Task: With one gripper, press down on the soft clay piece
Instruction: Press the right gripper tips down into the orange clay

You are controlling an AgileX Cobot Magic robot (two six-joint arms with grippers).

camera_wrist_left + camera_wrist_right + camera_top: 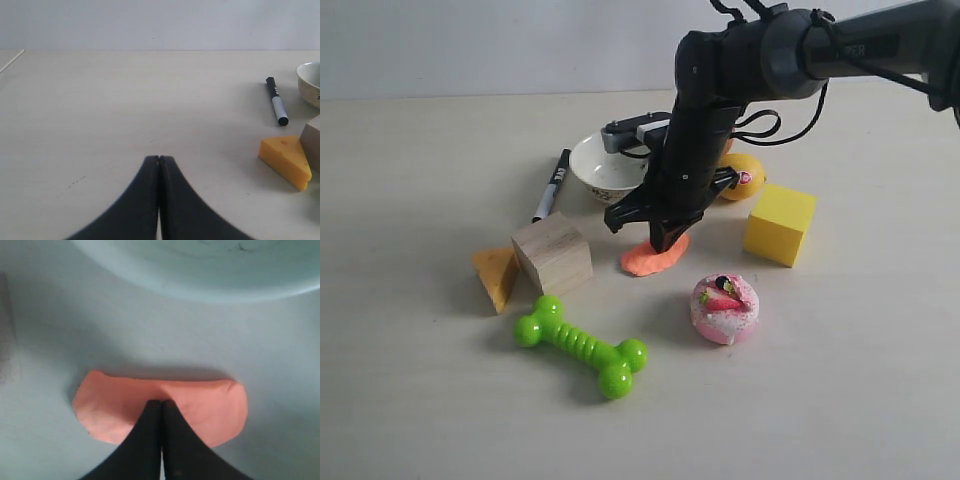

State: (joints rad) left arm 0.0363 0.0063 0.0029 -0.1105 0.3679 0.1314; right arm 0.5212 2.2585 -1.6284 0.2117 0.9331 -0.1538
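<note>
The soft clay piece (647,259) is a flat salmon-orange lump lying on the table in front of the white bowl (598,172). My right gripper (664,243) is shut and its tips rest on the clay's far part. In the right wrist view the closed black fingertips (161,403) sit in a dent in the soft clay piece (115,405), with the bowl's rim (200,285) beyond. My left gripper (159,158) is shut over bare table, holding nothing, and does not appear in the exterior view.
Around the clay stand a wooden cube (552,252), a tan-orange wedge (496,276), a green bone toy (580,345), a pink cake toy (724,307), a yellow block (779,224), a yellow-orange round toy (741,176) and a black marker (551,185).
</note>
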